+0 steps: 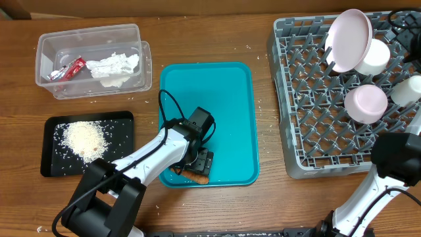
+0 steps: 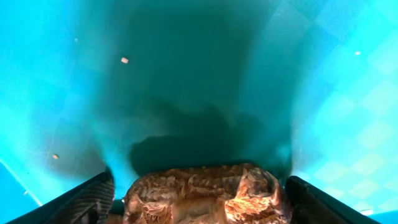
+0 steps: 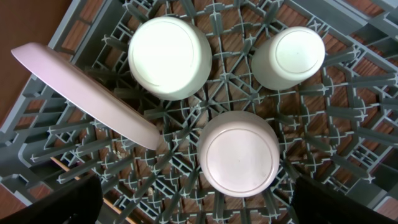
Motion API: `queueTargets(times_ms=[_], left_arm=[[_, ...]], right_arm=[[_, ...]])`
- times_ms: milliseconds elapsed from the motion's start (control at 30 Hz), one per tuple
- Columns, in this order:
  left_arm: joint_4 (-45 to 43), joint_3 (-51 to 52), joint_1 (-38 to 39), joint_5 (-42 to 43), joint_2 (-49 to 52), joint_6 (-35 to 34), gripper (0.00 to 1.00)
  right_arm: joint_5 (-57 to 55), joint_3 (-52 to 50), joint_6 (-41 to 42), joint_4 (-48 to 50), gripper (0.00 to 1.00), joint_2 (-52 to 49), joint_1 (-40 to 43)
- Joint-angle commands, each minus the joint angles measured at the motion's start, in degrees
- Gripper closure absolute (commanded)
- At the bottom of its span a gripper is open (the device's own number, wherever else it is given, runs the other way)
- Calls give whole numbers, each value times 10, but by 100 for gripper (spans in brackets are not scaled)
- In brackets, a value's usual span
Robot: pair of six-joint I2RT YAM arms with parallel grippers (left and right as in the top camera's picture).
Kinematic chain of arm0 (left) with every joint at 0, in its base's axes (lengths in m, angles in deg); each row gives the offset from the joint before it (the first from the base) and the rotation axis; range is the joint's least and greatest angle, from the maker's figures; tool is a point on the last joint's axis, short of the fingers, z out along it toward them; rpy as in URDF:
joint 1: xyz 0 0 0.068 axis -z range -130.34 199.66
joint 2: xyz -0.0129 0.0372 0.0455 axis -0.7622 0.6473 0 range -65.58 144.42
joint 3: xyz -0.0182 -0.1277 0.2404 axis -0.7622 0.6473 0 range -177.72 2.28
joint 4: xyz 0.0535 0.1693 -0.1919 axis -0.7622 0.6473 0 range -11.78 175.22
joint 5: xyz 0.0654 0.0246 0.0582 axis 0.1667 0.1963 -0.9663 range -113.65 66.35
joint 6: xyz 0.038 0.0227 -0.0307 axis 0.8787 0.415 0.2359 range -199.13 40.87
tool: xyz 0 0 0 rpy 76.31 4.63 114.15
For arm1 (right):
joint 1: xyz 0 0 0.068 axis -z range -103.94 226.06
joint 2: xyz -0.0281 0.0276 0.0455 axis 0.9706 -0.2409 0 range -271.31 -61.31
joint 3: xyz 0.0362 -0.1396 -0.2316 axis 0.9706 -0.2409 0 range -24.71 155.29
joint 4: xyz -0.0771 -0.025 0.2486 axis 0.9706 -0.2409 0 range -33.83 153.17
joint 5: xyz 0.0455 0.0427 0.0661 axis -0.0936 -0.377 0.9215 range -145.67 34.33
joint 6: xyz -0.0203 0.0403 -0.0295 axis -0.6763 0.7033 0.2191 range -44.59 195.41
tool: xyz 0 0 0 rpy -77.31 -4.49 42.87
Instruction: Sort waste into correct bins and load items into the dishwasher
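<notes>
From overhead, your left gripper [image 1: 197, 164] covered most of the brown food lump [image 1: 194, 176], so only a ragged brown edge showed beneath its black body. The left wrist view cut the lump's lower part off at the bottom of the picture. There the lump sat squarely between the jaws, rough and fibrous with a glossy, crinkled top. The two dark fingers [image 2: 87, 202] stood wide on either side of it. A thin dark gap showed on one side, and on the other you could not tell whether the pad touched. Ahead of those jaws lay the smooth teal tray [image 1: 217, 99], faintly checkered and shadowed, with a couple of pale stray grains [image 2: 124, 60]. Your right gripper [image 3: 198, 205] was spread wide with nothing between its fingers, of which only the blurred black tips showed at the picture's corners. Below and ahead of those jaws stood the grey plastic dish rack [image 3: 348, 124] with its grid of pegs. It held a large pale plate [image 3: 87, 93] leaning on edge and three round vessels, two white and one pink, turned base up, the small cup [image 3: 289, 57] among them. Well away from both jaws, the clear tub [image 1: 92, 59] held a red wrapper [image 1: 71, 68] and a crumpled napkin [image 1: 115, 66]. The flat black tray [image 1: 52, 158] held a heap of rice [image 1: 84, 139].
</notes>
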State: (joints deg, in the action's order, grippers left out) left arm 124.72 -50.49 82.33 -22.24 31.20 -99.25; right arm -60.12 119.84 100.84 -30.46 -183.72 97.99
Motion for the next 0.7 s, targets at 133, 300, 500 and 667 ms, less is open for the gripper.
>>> queueTargets(times_ms=[133, 300, 500, 667], left_arm=[[-3, 6, 4, 1, 5, 8, 19], [-3, 5, 3, 1, 5, -2, 22], [-3, 4, 3, 1, 5, -22, 28], [6, -12, 3, 1, 5, -23, 28]], right_arm=[[1, 13, -1, 3, 0, 18, 1], [0, 13, -1, 3, 0, 18, 1], [1, 13, -1, 3, 0, 18, 1], [1, 13, -1, 3, 0, 18, 1]])
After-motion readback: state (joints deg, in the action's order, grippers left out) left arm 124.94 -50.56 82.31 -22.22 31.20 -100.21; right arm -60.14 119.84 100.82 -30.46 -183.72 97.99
